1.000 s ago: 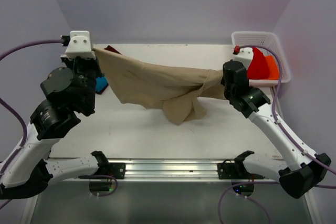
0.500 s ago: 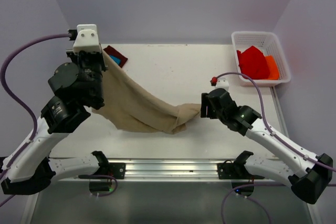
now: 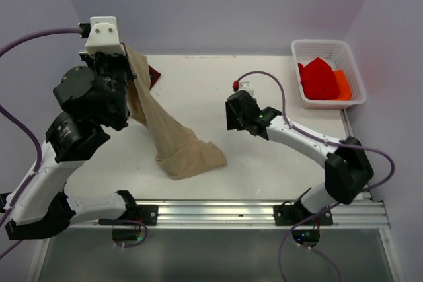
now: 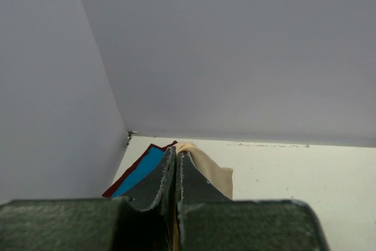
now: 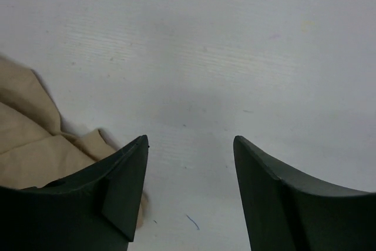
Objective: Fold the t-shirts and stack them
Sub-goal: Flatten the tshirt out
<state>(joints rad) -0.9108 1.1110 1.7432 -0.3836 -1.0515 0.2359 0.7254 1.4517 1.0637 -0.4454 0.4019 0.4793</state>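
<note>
My left gripper (image 3: 129, 57) is raised at the table's back left and is shut on one edge of the tan t-shirt (image 3: 173, 142). The shirt hangs down from it and bunches on the table near the front middle. In the left wrist view the closed gripper (image 4: 177, 152) pinches the tan t-shirt (image 4: 212, 171). Beyond it the blue t-shirt (image 4: 138, 171) lies flat on the maroon t-shirt (image 4: 116, 187) in the back left corner. My right gripper (image 3: 230, 119) is open over bare table right of the tan t-shirt. In its wrist view the gripper (image 5: 191, 140) holds nothing, with the tan t-shirt (image 5: 29, 139) to its left.
A white basket (image 3: 295, 49) at the back right holds a red cloth (image 3: 318, 78) and an orange cloth (image 3: 342, 84). A corner of the maroon t-shirt (image 3: 153, 75) shows behind the hanging tan one. Purple walls close in the table's back and sides.
My right gripper has let go of the tan t-shirt, opened and swung left toward the table's middle. The freed end dropped onto the table. The left gripper still holds its end up.
</note>
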